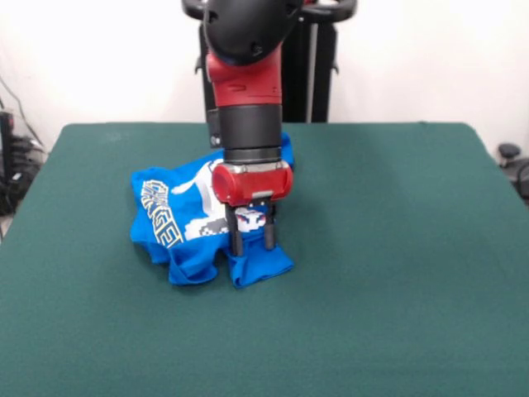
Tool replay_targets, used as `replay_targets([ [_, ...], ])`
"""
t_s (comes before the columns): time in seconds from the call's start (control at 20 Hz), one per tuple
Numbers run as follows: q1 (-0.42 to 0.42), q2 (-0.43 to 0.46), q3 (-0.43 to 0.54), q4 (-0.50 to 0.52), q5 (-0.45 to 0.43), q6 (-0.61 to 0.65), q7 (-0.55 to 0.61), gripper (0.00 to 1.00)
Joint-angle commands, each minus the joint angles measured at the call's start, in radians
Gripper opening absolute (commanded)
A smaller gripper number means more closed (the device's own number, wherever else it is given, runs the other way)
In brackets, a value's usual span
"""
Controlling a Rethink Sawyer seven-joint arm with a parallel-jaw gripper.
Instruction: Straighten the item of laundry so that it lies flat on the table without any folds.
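One green table (pixel 397 273), one crumpled blue shirt (pixel 178 215), one end effector (pixel 252 241).

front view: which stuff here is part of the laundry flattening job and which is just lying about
Part of the job:
- blue T-shirt, crumpled and folded
- green table
- gripper, fingers apart, down on the shirt's near edge

Just lying about:
- cables off the table's left edge
- dark object off its right edge

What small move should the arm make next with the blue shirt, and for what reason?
Probably close the jaws on the fabric and pull it gently toward the near table edge. The T-shirt lies crumpled, with its print bent and its near edge folded. The gripper stands over that near part, jaws apart with cloth between them, and the table has bare cloth in front to spread onto.
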Motion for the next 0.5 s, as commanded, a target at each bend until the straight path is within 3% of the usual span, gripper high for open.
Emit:
replay_targets([
  [0.05, 0.056, 0.06, 0.18, -0.082, -0.111, 0.066, 0.137, 1.0],
  [0.25, 0.093, 0.102, 0.163, -0.128, -0.297, -0.004, 0.35, 1.0],
  [0.5, 0.124, 0.148, 0.15, -0.159, -0.474, -0.124, 0.515, 1.0],
])
